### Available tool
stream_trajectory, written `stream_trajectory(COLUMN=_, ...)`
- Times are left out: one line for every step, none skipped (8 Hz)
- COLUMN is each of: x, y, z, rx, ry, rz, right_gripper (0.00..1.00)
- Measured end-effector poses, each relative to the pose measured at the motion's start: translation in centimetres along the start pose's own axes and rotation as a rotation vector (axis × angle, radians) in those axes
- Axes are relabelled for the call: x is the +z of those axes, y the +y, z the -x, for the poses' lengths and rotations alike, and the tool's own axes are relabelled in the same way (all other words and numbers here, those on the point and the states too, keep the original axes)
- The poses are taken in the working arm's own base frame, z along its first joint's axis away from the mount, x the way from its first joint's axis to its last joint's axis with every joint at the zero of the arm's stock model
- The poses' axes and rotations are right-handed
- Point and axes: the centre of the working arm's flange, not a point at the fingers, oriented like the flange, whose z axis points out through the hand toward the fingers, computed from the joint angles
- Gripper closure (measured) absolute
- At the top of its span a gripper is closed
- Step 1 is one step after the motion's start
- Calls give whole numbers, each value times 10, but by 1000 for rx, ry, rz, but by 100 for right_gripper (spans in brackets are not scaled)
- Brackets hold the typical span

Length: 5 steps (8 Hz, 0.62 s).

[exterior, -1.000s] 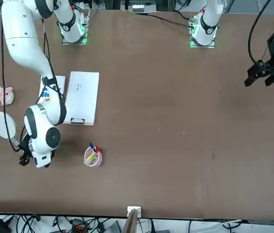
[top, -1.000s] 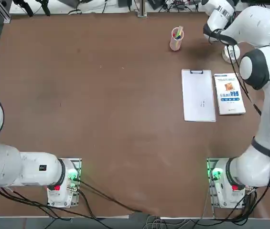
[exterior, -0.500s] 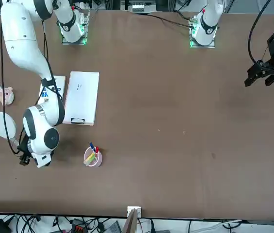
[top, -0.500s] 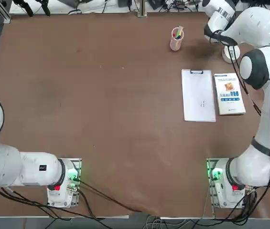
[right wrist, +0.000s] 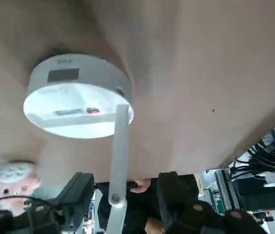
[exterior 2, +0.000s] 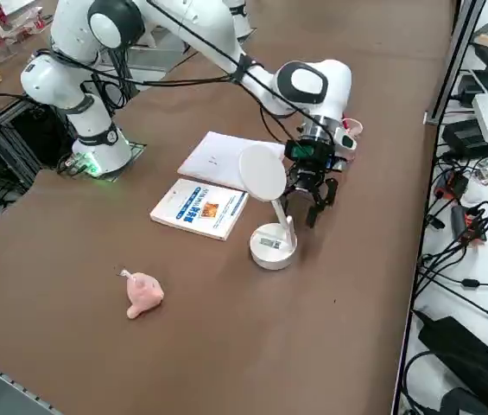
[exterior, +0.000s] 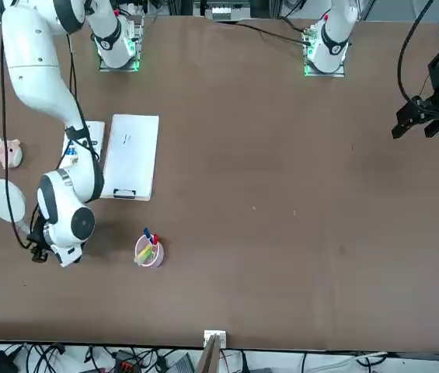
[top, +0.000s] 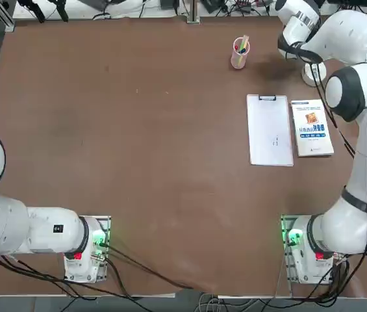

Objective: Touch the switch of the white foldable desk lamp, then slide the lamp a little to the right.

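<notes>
I've got my right gripper (right wrist: 126, 200) right at the white foldable desk lamp (exterior 2: 271, 245), and its two fingers (right wrist: 79, 195) are standing apart, released, with the lamp's thin arm (right wrist: 119, 168) showing between them in the wrist view; whether either finger touches it, I can't tell. The lamp is upright on the brown table (top: 138, 143), over on my right-hand side, its round base (right wrist: 79, 97) flat on the surface and its slim disc head (exterior 2: 263, 172) up above. Just this side of it lies the white book (exterior 2: 199, 208) with blue lettering and an orange square on the cover, and right along that, on its left, the clipboard (top: 269, 130) with its white sheet, clip end pointing away from my base. Farther out and to the left of the lamp, there's the pink pen cup (top: 240, 55), markers sticking out of it. Now the side view: a little pink pig figure (exterior 2: 143, 293) sits on the table, well apart from the book and out to the left of the lamp. And through my wrist view, past the lamp arm, I'm seeing a person's hand (right wrist: 140, 185) and dark clothing beyond the table.
</notes>
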Motion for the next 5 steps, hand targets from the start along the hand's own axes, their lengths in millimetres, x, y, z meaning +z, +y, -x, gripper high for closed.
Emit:
stream_trajectory(x=2, y=0, z=2, rx=-15, ry=-3, rz=-5, right_gripper=22)
stream_trajectory(x=3, y=-1, z=2, rx=-29, ry=-6, rz=-10, right_gripper=21)
stream_trajectory(x=4, y=-1, z=3, rx=-39, ry=-13, rz=-18, right_gripper=22)
stream_trajectory(x=4, y=-2, z=3, rx=-48, ry=-19, rz=-20, right_gripper=32)
stream_trajectory(x=4, y=-1, z=4, rx=-53, ry=-25, rz=-16, right_gripper=54)
